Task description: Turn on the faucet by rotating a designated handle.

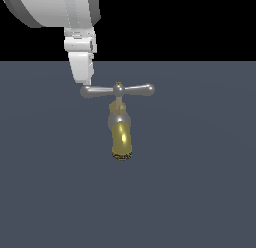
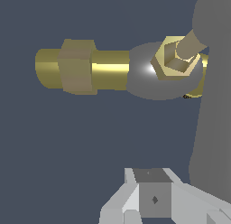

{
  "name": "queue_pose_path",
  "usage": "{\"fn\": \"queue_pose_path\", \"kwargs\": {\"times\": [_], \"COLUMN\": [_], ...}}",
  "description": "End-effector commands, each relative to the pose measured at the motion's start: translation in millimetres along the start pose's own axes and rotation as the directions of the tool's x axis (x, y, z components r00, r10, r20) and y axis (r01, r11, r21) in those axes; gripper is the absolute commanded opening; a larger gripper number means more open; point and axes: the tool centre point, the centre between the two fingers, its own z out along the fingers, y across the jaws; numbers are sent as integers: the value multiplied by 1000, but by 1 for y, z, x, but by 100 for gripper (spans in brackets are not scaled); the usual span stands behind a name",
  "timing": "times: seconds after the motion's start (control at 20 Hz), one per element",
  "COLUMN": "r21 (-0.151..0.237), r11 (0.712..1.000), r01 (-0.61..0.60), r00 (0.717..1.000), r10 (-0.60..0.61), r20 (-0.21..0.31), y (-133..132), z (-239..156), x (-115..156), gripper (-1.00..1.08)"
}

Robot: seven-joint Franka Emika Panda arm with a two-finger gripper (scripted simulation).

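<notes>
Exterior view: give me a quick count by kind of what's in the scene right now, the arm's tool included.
Faucet: 1
Handle (silver crossbar on top of the faucet): 1
Tool (white, at the crossbar's end on the exterior view's left): 1
Total: 3

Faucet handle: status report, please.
End effector down at the handle's end on the exterior view's left; jaw state unclear. Faucet handle lies level. Nothing in the way.
</notes>
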Motion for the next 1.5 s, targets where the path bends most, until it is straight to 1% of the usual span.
{"fn": "queue_pose_path", "kwargs": {"times": [0.0,1.35,1.45], "r21": [0,1,6], "r11": [1000,1000,1000], "r01": [0,0,3], "r00": [1000,1000,1000], "r10": [0,0,-3], "r20": [0,0,-2], "y": [6,80,75], "z": [0,0,0], "x": [-1,-8,-10], "gripper": [-100,-100,-100]}}
